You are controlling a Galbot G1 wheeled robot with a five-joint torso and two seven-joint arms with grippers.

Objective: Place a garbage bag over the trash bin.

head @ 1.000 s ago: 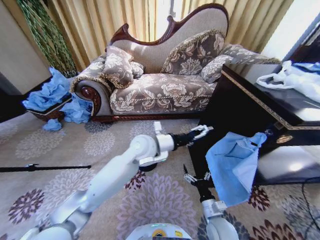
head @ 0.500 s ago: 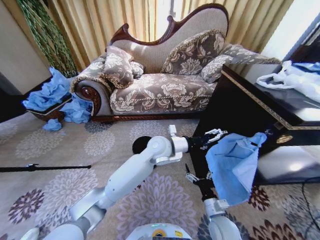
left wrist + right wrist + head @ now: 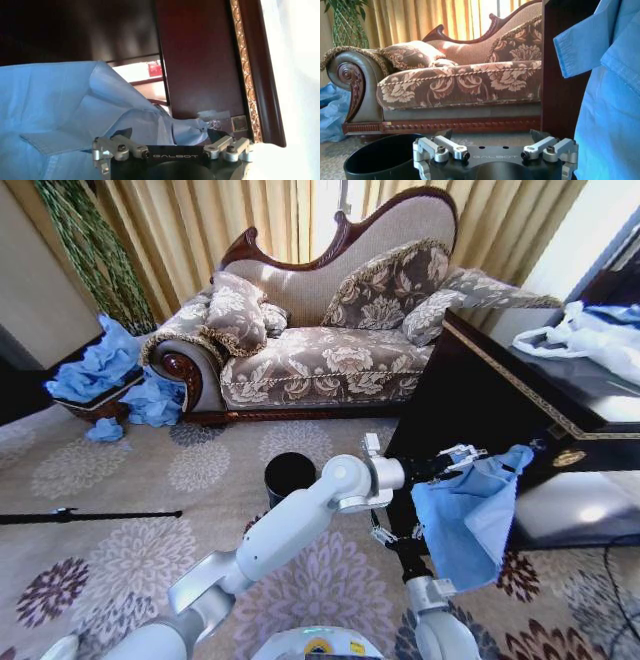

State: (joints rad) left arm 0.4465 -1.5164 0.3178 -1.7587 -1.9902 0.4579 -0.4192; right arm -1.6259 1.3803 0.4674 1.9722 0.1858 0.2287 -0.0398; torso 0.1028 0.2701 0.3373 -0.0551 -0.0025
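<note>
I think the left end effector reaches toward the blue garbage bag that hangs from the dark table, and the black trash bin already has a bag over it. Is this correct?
Not quite. The trash bin is still bare; the head view shows its open black mouth with no bag on it. The rest holds: the left end effector reaches toward the garbage bag hanging from the dark table.

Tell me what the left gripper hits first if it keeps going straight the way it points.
Most likely the garbage bag: the left gripper, open, points at its upper edge where it hangs off the dark cabinet, which seems to lie just behind; depth is unclear.
</note>
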